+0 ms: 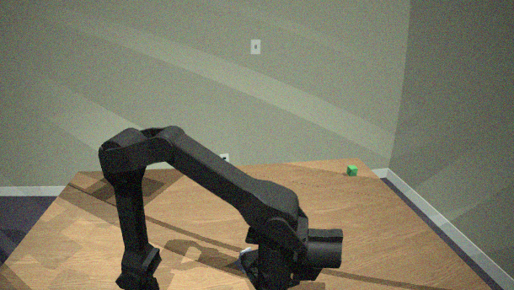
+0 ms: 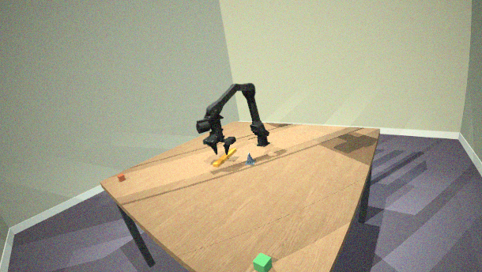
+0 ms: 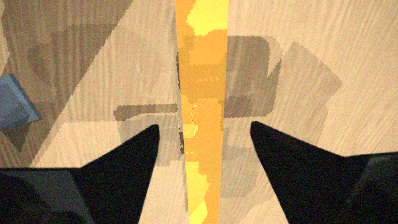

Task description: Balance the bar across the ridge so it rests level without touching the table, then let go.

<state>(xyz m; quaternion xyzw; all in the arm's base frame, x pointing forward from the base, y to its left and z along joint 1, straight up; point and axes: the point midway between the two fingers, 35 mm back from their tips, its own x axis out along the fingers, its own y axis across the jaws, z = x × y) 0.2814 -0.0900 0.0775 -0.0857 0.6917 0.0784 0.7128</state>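
Note:
An orange bar lies flat on the wooden table. My gripper is open, its two black fingers straddling the bar with a gap on each side, close above the table. The blue ridge, a small wedge, stands on the table a short way to the side of the bar, apart from it. In the top view the arm hides the bar and most of the ridge.
A green cube sits near one table corner. A small red cube sits near another edge. The arm's base stands behind the ridge.

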